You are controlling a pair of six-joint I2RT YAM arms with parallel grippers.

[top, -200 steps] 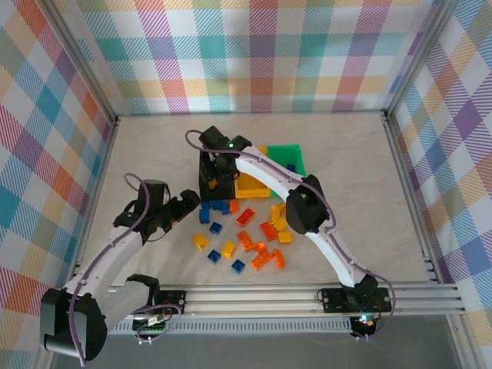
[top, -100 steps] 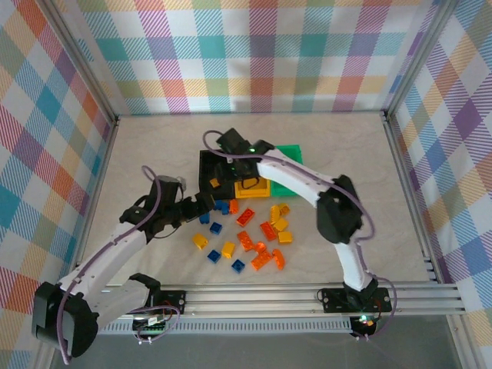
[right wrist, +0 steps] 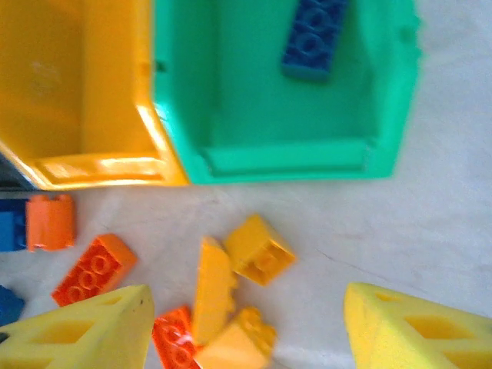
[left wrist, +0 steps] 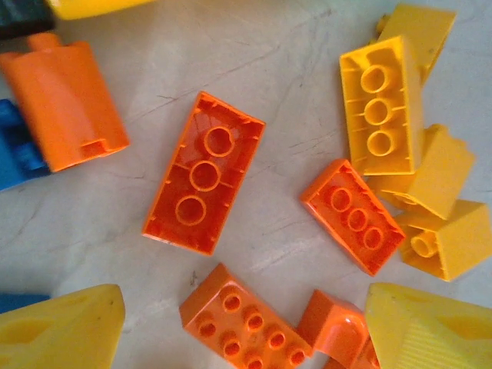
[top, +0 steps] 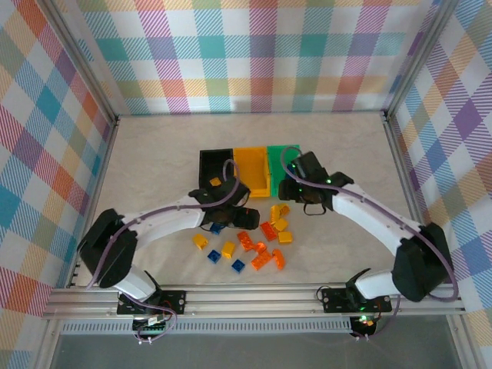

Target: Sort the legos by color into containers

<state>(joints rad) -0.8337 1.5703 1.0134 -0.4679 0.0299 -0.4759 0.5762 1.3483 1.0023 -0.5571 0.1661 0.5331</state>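
Note:
The black bin (top: pixel 215 163), the yellow-orange bin (top: pixel 252 171) and the green bin (top: pixel 278 157) stand in a row. Loose yellow, orange and blue legos (top: pixel 260 247) lie in front of them. My left gripper (top: pixel 244 213) hangs open over the pile, with an orange studded brick (left wrist: pixel 244 327) low between its fingers (left wrist: pixel 65 330), untouched. An upturned orange brick (left wrist: pixel 204 173) lies ahead. My right gripper (top: pixel 296 194) is open in front of the green bin (right wrist: pixel 292 100), above yellow bricks (right wrist: pixel 257 247). A blue brick (right wrist: pixel 314 37) lies inside that bin. A yellow brick (top: pixel 214 182) sits in the black bin.
Patterned walls and metal rails (top: pixel 254 290) enclose the table. Both arms reach in over the pile from either side, the left forearm (top: pixel 165 219) low over the table. Bare tabletop (top: pixel 146 161) lies left of the bins, and more to the right.
My left gripper has swept right from the table's left side to above the pile. My right gripper has left the black bin and moved right, to the front of the green bin.

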